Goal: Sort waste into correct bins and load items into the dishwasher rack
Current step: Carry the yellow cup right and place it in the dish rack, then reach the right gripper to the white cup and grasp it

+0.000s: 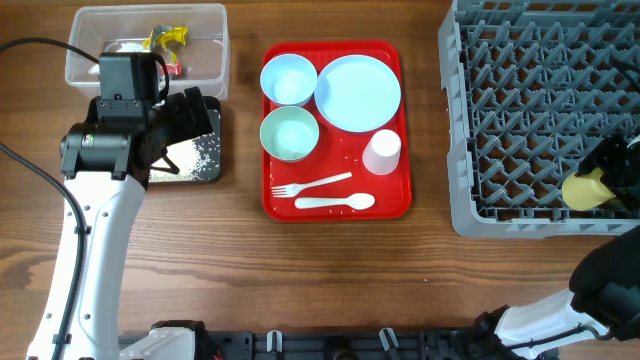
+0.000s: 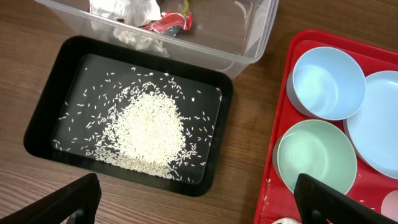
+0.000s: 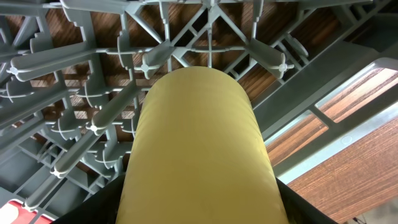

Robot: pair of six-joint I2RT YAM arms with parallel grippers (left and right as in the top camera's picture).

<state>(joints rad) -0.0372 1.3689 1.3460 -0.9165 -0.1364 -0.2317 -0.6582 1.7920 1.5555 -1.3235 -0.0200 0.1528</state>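
Observation:
My right gripper is shut on the yellow cup and holds it over the front right part of the grey-blue dishwasher rack; the cup fills the right wrist view above the pegs. My left gripper is open and empty, above the black bin. Rice grains lie in the black bin. The clear bin holds tissue and wrappers. Two bowls, the plate, the whitish cup, the fork and the spoon sit on the tray.
The red tray lies mid-table between the bins and the rack. The left arm stretches along the table's left side, over the black bin. A black cable runs at the far left.

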